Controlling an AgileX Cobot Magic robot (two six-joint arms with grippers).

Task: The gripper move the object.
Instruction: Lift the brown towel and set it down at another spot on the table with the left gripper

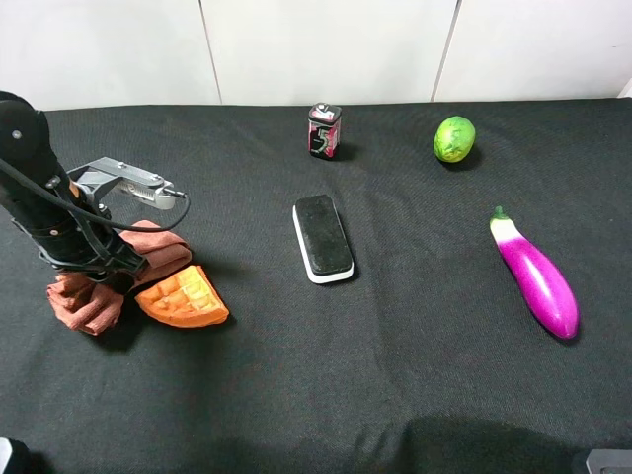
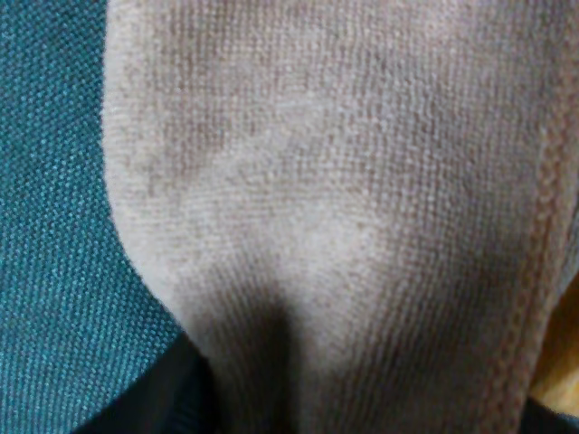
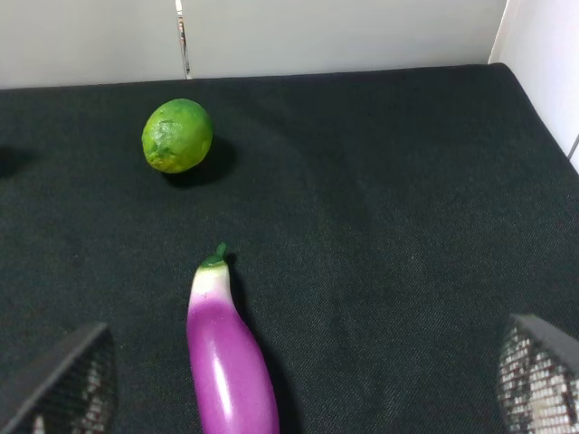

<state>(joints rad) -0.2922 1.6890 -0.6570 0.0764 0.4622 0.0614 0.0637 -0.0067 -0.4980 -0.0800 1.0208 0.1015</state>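
The rust-brown towel [image 1: 158,245] lies bunched at the left of the black table, touching the orange waffle wedge [image 1: 184,296]. My left gripper [image 1: 105,273] is down on the middle of the towel, and its fingers are buried in the cloth. In the left wrist view the towel [image 2: 344,199] fills nearly the whole frame and puckers into a crease towards the gripper, so it looks pinched. My right gripper [image 3: 289,389] is open and empty, its mesh fingertips [image 3: 63,380] wide apart above the eggplant [image 3: 231,362].
A black-and-white eraser block [image 1: 323,238] lies mid-table. A small dark can [image 1: 324,129] and a green lime [image 1: 454,138] stand at the back. The purple eggplant [image 1: 536,276] lies at the right. The table cloth [image 1: 395,375] runs to the white back wall.
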